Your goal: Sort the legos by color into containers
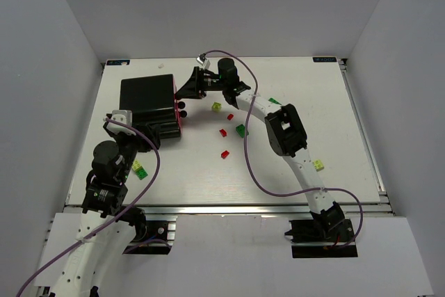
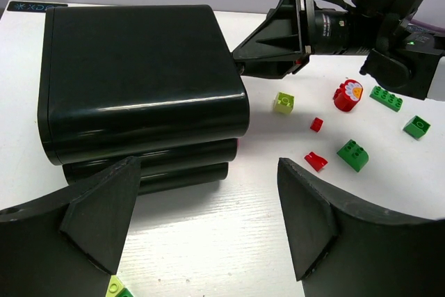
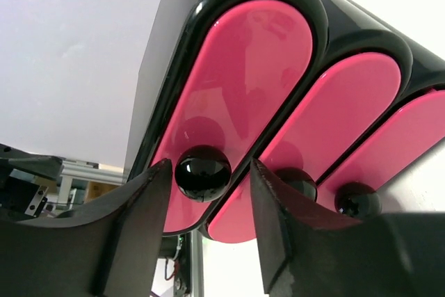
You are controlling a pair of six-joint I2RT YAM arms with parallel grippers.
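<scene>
Right gripper [image 3: 208, 170] spread astride top knob [image 3: 202, 172]; left gripper [image 2: 206, 172] spread, empty. Drawers [image 3: 243, 81] shut, legos [image 1: 224, 153] loose centre frame: none visibly sorted.

Rectangular black plastic box [image 2: 139, 81]: high gloss, smooth. Pink rounded drawer fronts [image 3: 243, 95] and black ball knobs [image 3: 202, 172]: mirror-glossy. White tabletop [image 1: 334, 116]: matt.

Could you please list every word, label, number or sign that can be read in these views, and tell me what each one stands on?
"XD": the opening letters, pale on dark, on the far left corner label; the rest is too small to read.
The far right corner label: too small to read.
Nothing else in view carries readable text.
</scene>
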